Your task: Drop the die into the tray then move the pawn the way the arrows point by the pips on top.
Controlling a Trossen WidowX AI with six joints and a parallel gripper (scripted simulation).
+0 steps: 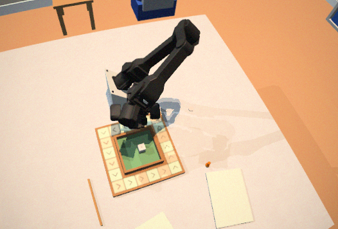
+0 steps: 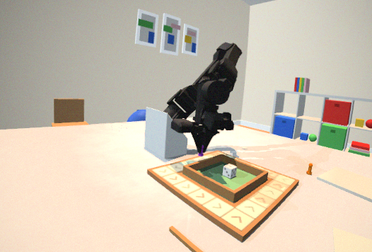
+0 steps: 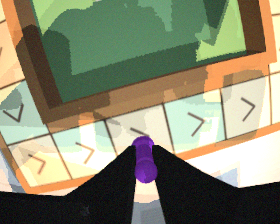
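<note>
Jaws clamped on the purple pawn [image 3: 144,158] lower it, apparently toward a board [image 1: 117,190] square; seat it squarely before releasing.

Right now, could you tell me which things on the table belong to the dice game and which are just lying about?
Part of the job:
- gripper, shut on the purple pawn
- die
- green tray
- board

Just lying about:
- orange pawn
- orange stick
- cream sheet
- grey stand
</note>
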